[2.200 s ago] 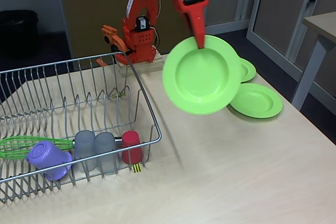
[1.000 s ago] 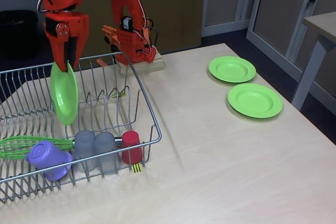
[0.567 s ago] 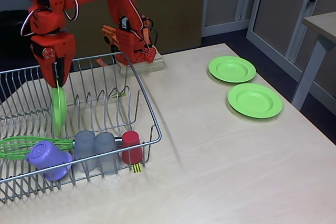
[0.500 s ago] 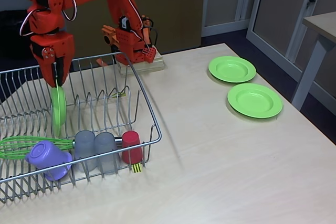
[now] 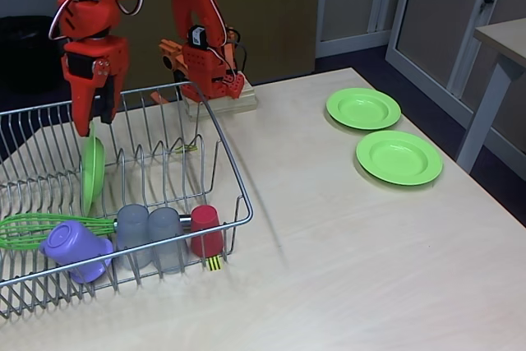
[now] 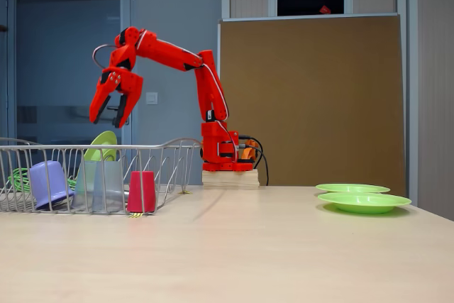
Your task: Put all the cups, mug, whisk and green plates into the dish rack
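1. A pale wooden table [image 5: 345, 269] stands in an office room with grey doors and a brown board behind it.
2. Nearest the camera, at the front of the wire dish rack [image 5: 234, 195], sit the red cup [image 5: 205, 232], two grey cups [image 5: 149, 236] and the purple mug [image 5: 76, 250] on its side. The green whisk [image 5: 45, 228] lies beside them.
3. A little further back, one green plate [image 5: 92, 174] stands on its edge between the prongs of the rack.
4. Just above that plate hangs the red gripper [image 5: 89, 117]. Its fingers are spread apart and hold nothing. The side view shows the gripper [image 6: 108, 108] clear of the plate [image 6: 101, 145].
5. Further off, on the right side of the table, two more green plates [image 5: 399, 156] lie flat, close together. I think they are next.
6. These plates look light, stiff and a bit slippery. The wide rim is probably the best place to pinch one.
7. Nothing stands between the arm and the plates. The rack's tall prongs and its high wire edge could catch a plate on the way in.
8. At the far end, the arm's base [image 5: 212, 80] sits on a small wooden block.
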`<state>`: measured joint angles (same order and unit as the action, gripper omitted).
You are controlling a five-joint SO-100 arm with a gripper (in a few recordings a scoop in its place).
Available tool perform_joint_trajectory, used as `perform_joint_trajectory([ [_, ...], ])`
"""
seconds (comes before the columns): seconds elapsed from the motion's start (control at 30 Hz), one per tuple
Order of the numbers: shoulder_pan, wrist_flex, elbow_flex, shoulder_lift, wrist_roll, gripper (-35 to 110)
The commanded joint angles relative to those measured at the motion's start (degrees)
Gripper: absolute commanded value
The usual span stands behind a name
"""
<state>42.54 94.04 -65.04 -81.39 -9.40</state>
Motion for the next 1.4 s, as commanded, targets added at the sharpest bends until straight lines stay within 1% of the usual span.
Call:
perform_joint_trajectory([
  [0.0, -5.8, 2.55, 1.49, -9.76, 0.26, 21],
  [0.1, -16.88, 2.2, -2.55, -16.17, 3.43, 19],
  [0.2, -32.26, 0.0, -14.06, -21.71, 15.47, 19],
  [0.3, -47.72, -8.0, -26.46, -23.99, 29.18, 15],
  [0.4, -60.73, -17.84, -34.01, -23.29, 40.69, 15],
  [0.5, -70.05, -25.22, -37.62, -20.92, 48.34, 12],
  [0.57, -74.62, -27.77, -38.32, -18.81, 51.86, 10],
  [0.67, -79.37, -33.93, -39.81, -15.91, 62.58, 8],
  [0.73, -81.74, -38.32, -40.78, -13.97, 73.21, 11],
  [0.87, -85.17, -49.92, -41.75, -9.49, 88.15, 26],
  [1.0, -86.84, -61.79, -42.71, -4.48, 96.68, 35],
  [1.13, -87.36, -71.02, -44.21, -0.7, 104.24, 38],
  [1.27, -86.84, -77.87, -44.65, 2.81, 111.53, 38],
  [1.37, -86.04, -80.24, -44.65, 5.01, 116.46, 38],
])
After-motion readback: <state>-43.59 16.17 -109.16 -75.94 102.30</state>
